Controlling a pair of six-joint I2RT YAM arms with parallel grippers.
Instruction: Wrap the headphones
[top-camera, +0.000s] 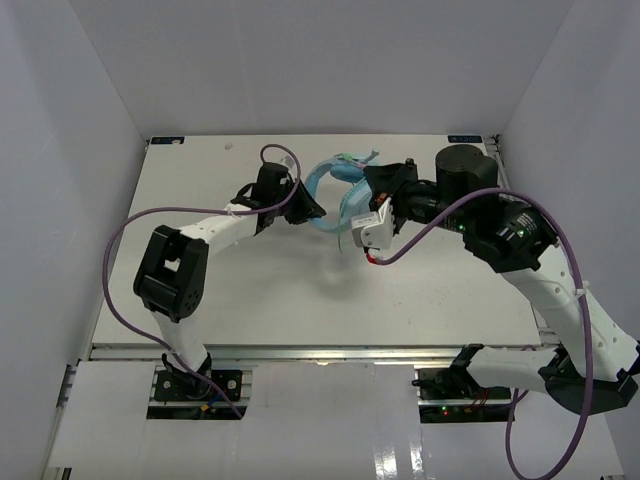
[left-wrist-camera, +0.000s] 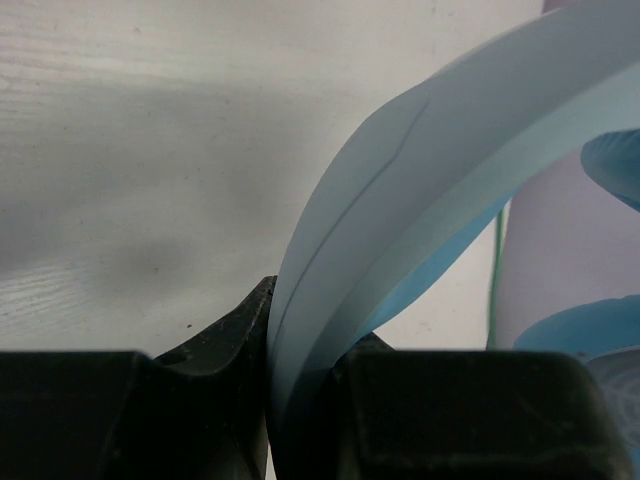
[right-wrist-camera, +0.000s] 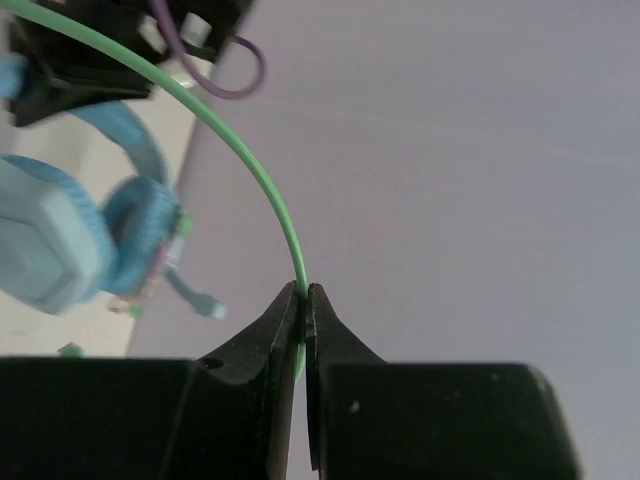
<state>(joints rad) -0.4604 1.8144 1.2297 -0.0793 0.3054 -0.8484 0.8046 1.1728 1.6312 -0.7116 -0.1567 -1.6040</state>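
The light blue headphones (top-camera: 330, 173) are held above the table's far middle, between my two grippers. My left gripper (top-camera: 308, 207) is shut on their curved headband (left-wrist-camera: 400, 200), which runs up out of the jaws in the left wrist view (left-wrist-camera: 310, 320). My right gripper (top-camera: 372, 182) is just right of the headset and is shut on the thin pale-green cable (right-wrist-camera: 240, 150), pinched at the fingertips (right-wrist-camera: 303, 292). The right wrist view shows the padded ear cups (right-wrist-camera: 45, 245) and the small boom mic (right-wrist-camera: 195, 297) at the left, with the cable arching over them.
The white table (top-camera: 300, 290) lies under the arms, with white walls on three sides. Thick purple robot cables (top-camera: 120, 250) loop beside each arm. The right arm's white wrist block (top-camera: 370, 228) hangs beside the headset.
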